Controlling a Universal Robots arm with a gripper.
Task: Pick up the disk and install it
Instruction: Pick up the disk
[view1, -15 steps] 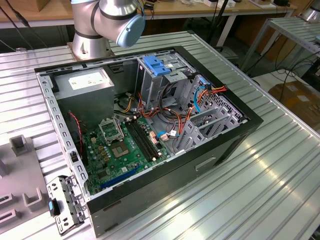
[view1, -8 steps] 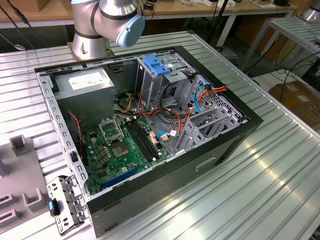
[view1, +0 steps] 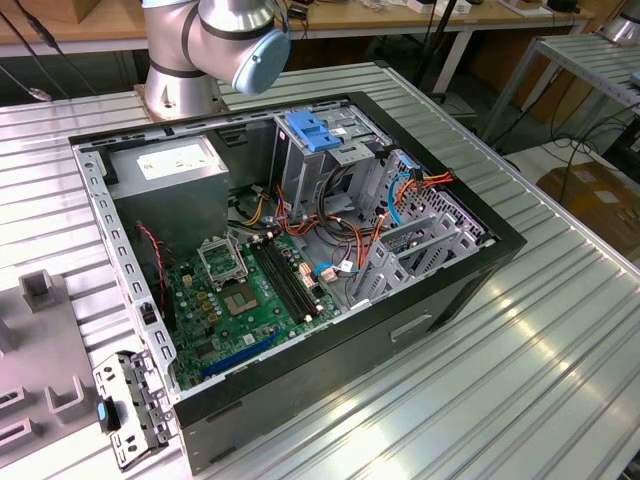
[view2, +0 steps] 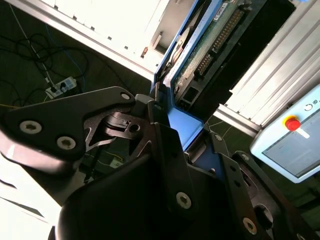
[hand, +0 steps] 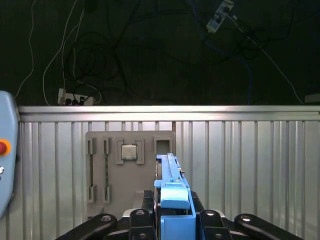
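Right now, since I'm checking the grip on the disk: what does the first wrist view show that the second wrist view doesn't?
First wrist view: the disk seen edge-on along its blue rail, and beyond it a grey fixture plate with a chip seated in it.
Second wrist view: the disk's green circuit board and its connector row.
In both wrist views: the gripper shut on the disk at the blue rail, the pendant with its red button, and a power strip on the floor.
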